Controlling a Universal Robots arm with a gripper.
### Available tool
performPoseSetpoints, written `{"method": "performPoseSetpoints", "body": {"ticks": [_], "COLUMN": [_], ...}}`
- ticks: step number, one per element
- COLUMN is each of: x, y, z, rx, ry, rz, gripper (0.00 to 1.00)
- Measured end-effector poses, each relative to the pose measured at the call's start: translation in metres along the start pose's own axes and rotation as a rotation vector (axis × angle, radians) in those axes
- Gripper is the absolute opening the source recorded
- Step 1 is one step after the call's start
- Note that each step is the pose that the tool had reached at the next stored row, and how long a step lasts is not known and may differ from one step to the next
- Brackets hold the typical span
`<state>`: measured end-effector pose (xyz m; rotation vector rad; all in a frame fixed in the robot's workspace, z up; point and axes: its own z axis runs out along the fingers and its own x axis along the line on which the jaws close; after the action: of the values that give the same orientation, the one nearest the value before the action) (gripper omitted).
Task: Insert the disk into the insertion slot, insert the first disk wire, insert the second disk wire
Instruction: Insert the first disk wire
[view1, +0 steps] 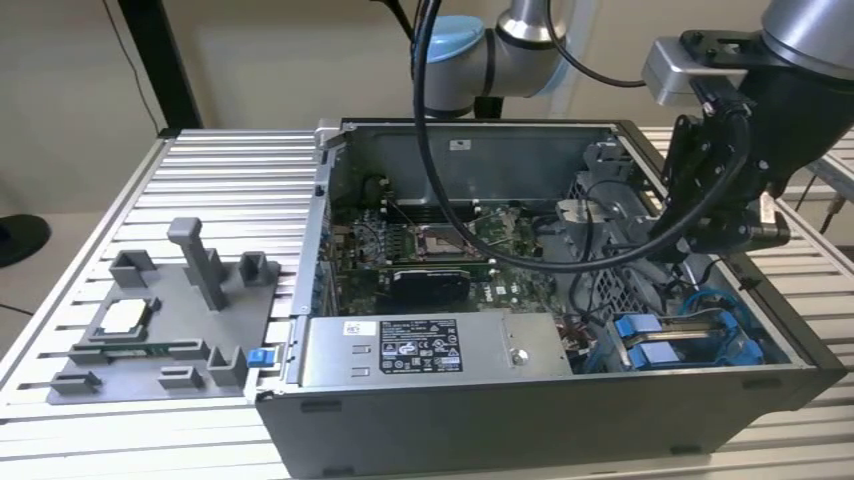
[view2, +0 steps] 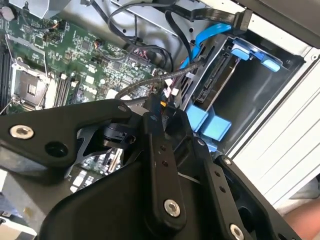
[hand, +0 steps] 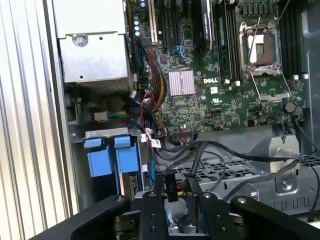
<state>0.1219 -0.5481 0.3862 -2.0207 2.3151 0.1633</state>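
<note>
The disk (view2: 220, 75) sits in the insertion slot (view2: 252, 95) at the front corner of the open computer case, on the exterior view's right. Its blue carrier tabs (view1: 654, 342) (hand: 107, 157) stick out of the bay. My gripper (view1: 705, 240) hangs over the case interior just behind that bay. It is shut on a black wire connector (hand: 170, 189) with a dark braided cable (view2: 150, 82) trailing from it. In both wrist views the connector sits between my fingertips (view2: 159, 112), apart from the disk. A blue flat cable (view2: 210, 35) curves near the disk's back end.
A grey power supply (view1: 400, 350) lies along the case's front wall, with the motherboard (view1: 427, 250) behind it. Loose black cables cross a perforated metal cage (hand: 235, 170). A grey fixture tray (view1: 160, 320) with upright posts stands on the slatted table at the exterior view's left.
</note>
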Motion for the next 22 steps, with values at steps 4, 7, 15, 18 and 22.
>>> {"method": "performPoseSetpoints", "body": {"ticks": [4,7,15,18,22], "x": [0.0000,0.0000,0.0000,-0.0001,0.0001], "y": [0.0001,0.0001,0.0001,0.0001,0.0000], "z": [0.0000,0.0000,0.0000,0.0001,0.0007], "rx": [0.0005,0.0005,0.0005,0.0010,0.0058], "ry": [-0.0001,-0.0001,-0.0001,0.0034,0.0377], "rz": [0.003,0.003,0.003,0.003,0.004], "gripper": [0.00,0.00,0.00,0.00,0.00]}}
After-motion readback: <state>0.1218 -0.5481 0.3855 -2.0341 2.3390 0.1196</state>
